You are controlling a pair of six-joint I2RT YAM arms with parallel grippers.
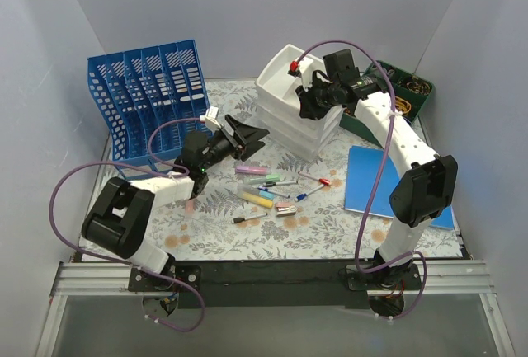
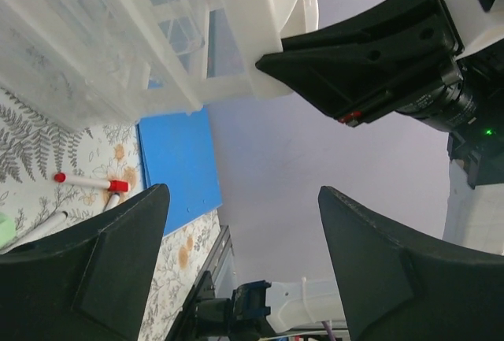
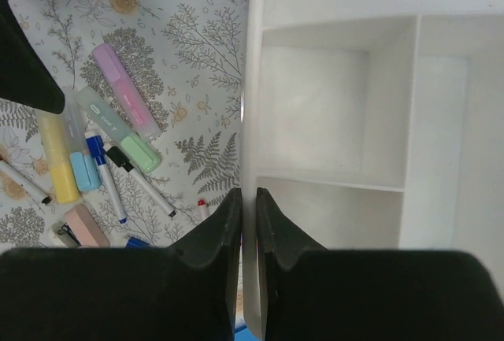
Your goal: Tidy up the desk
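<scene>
The desk has a fern-and-flower print. Markers and highlighters lie scattered at its middle, also in the right wrist view. A stack of white compartment trays stands at the back. My right gripper is shut on the top tray's side wall, one finger inside and one outside; it shows from above. My left gripper is open and empty, held above the desk left of the tray stack, with the stack close ahead of its fingers.
A blue file rack stands at the back left. A blue notebook lies at the right. A green box of rubber bands sits at the back right. Grey walls enclose the desk.
</scene>
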